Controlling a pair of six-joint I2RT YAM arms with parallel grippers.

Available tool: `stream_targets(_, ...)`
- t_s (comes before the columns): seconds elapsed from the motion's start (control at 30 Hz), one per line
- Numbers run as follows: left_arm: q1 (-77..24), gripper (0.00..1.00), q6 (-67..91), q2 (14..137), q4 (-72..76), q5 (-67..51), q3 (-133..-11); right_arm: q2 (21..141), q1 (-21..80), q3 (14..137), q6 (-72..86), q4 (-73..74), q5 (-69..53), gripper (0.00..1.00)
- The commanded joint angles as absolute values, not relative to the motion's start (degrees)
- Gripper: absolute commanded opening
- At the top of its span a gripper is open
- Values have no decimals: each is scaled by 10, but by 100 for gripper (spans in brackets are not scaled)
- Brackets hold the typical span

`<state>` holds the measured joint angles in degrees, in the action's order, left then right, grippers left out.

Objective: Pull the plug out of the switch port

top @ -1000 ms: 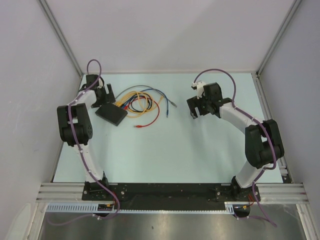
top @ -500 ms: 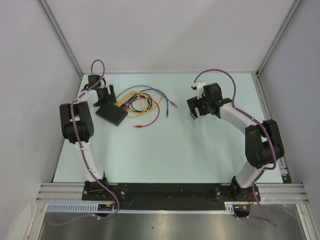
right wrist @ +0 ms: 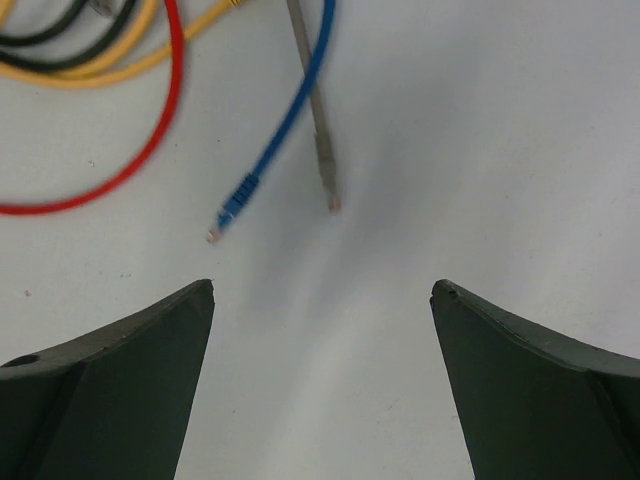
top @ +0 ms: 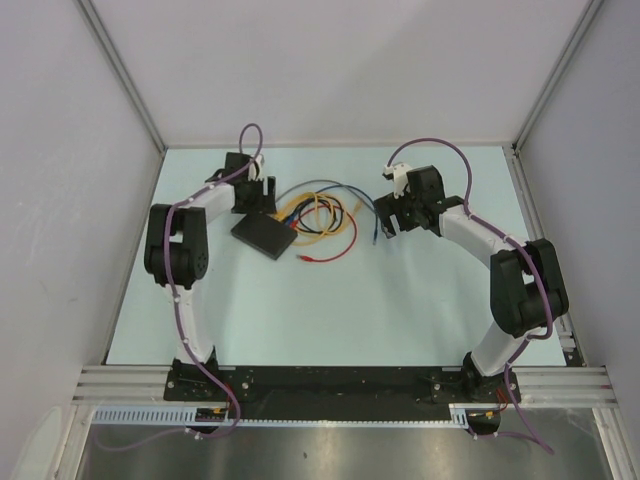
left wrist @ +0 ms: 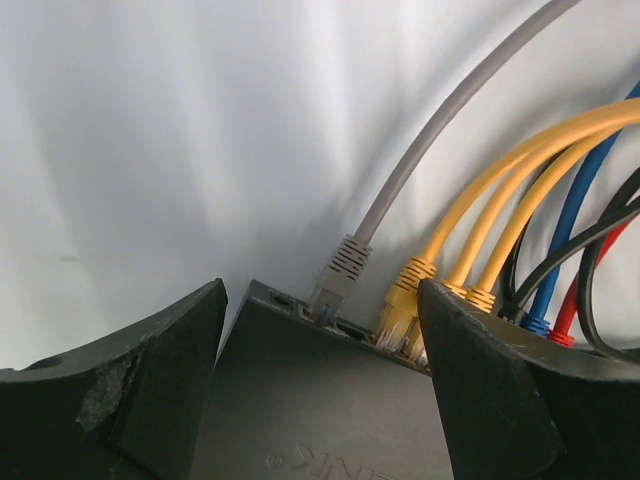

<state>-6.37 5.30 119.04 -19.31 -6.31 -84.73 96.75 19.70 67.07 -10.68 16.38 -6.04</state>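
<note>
Left gripper (left wrist: 320, 400): gaping wide, straddling flat matte-black rectangular switch (left wrist: 320, 410), gripping nothing.
Right gripper (right wrist: 322, 385): gaping wide, hovering empty.

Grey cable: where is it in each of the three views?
Top external: grey cable arcs along the far edge of the bundle, beyond the switch.
Left wrist: grey cable plugged into the switch's leftmost occupied port.
Right wrist: its free end on the table.
Shared landmark: the blue cable beside it.

Bright even light, soft shadows; wrist views slightly soft, esp. near tool tips; no glare.
</note>
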Motion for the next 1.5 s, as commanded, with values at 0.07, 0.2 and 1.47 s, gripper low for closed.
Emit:
stream_targets(0.07,-98,82,30,1165,-212,-104,-824,945,196,670,-111,154,-58,95)
stream_targets(0.2,-126,78,2,1145,-204,-106,-814,945,196,669,-105,149,-61,95)
stream_targets(1.47,-44,28,18,959,-318,-280,-580,1244,199,919,-24,146,-240,90)
